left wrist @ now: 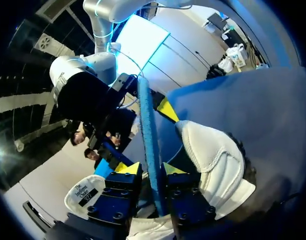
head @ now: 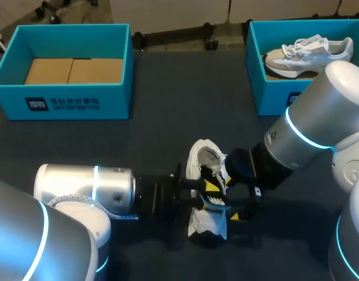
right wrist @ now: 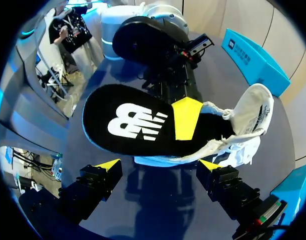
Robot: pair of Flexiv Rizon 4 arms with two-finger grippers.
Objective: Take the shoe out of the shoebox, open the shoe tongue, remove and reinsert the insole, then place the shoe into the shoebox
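Black insole (right wrist: 128, 122) clenched edge-on in left hand (left wrist: 151, 168) at white shoe (right wrist: 252, 112); right hand (right wrist: 159, 164) spread open nearby.

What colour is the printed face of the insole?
Black, with a white logo. The insole shows best in the right wrist view.

Shoe (head: 199, 159) on table (head: 167, 134), front centre.

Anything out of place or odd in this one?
Only the black insole: it juts partly out of the shoe, pinched by the left gripper. That fits the task; nothing else stands out.
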